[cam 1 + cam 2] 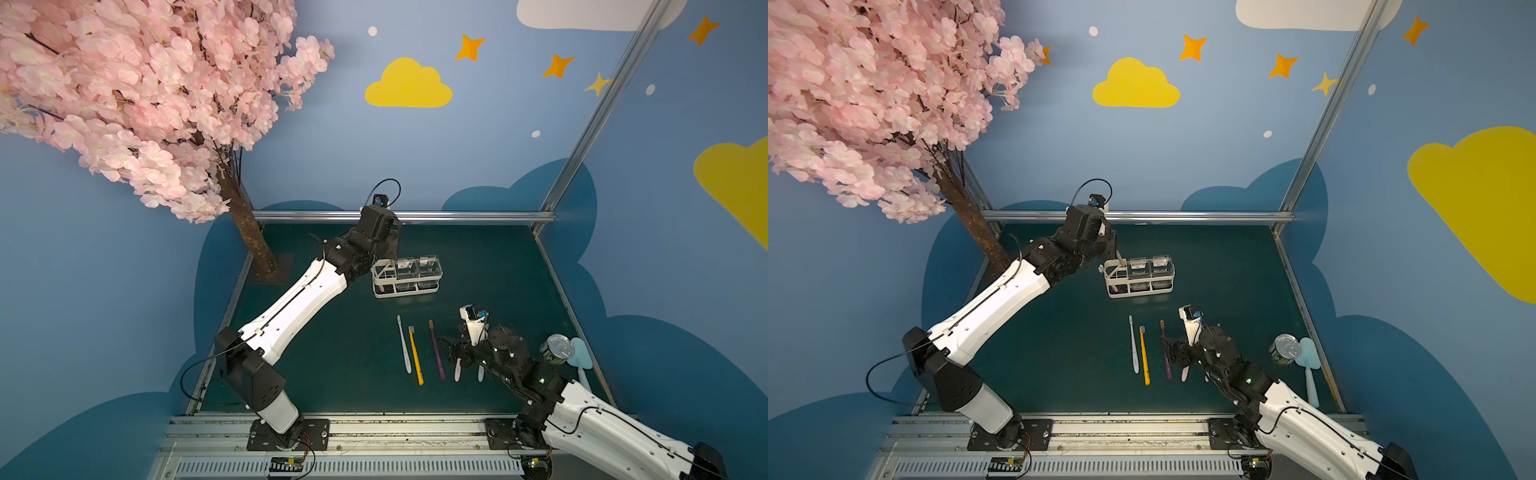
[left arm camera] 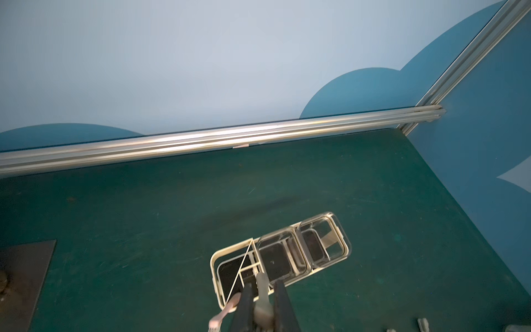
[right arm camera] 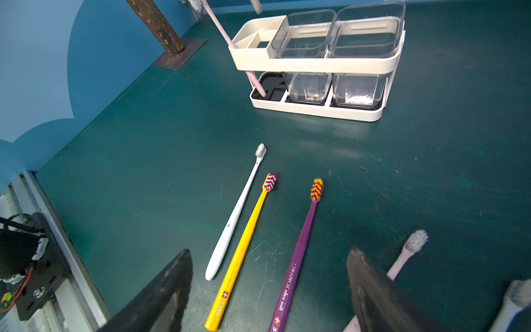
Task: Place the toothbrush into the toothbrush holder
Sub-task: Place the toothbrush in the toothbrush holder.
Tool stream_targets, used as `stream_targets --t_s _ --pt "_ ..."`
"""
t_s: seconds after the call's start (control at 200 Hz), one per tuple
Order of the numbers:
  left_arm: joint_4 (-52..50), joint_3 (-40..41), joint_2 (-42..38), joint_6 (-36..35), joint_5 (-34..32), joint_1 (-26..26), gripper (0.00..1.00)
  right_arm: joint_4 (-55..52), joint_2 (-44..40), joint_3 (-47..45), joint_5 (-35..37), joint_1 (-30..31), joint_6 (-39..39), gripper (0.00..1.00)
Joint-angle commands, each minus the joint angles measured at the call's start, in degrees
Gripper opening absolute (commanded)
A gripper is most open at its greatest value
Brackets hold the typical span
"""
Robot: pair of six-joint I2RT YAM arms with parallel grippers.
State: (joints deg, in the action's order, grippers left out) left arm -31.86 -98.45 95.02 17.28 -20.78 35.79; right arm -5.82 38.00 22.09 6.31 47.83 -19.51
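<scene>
The white toothbrush holder (image 1: 405, 291) (image 1: 1140, 293) (image 3: 316, 64) stands mid-table with two clear cups, and a pink toothbrush (image 3: 230, 43) leans in its slot section. My left gripper (image 2: 263, 293) (image 1: 392, 255) hangs over that section, shut on a pale grey toothbrush (image 2: 262, 287) whose handle end points down at a small slot. My right gripper (image 3: 270, 258) (image 1: 451, 349) is open, low over the table, with a purple toothbrush (image 3: 301, 250) between its fingers and not touching them. White (image 3: 238, 212), yellow (image 3: 244, 250) and pink (image 3: 405, 255) toothbrushes lie alongside.
A tin can (image 1: 557, 349) and a light blue spatula (image 1: 582, 353) sit by the right edge behind my right arm. The tree trunk (image 1: 249, 237) stands at the back left corner. An aluminium rail (image 1: 415, 216) runs along the back edge.
</scene>
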Motion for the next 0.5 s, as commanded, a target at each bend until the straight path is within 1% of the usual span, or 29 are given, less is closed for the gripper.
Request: stream_targets --t_s 0.0,0.095,0.24,0.496 --pt "3.4 -2.7 2.2 -1.8 -1.5 -0.1 0.02 0.5 -1.6 -1.4 -0.7 -0.2 -0.5 0.84" --pt "3.5 -4.3 4.2 -2.8 -2.1 -0.1 0.02 0.6 -2.3 -1.7 -1.0 -0.3 -0.3 0.84" --pt "4.4 -4.8 5.1 -3.4 -3.4 -0.2 0.02 1.3 -1.9 -1.7 -2.2 -0.3 0.0 0.84" --pt "4.0 -4.3 5.7 -3.1 -2.6 -0.5 0.02 2.3 -0.2 -1.5 -3.5 -0.3 0.3 0.84"
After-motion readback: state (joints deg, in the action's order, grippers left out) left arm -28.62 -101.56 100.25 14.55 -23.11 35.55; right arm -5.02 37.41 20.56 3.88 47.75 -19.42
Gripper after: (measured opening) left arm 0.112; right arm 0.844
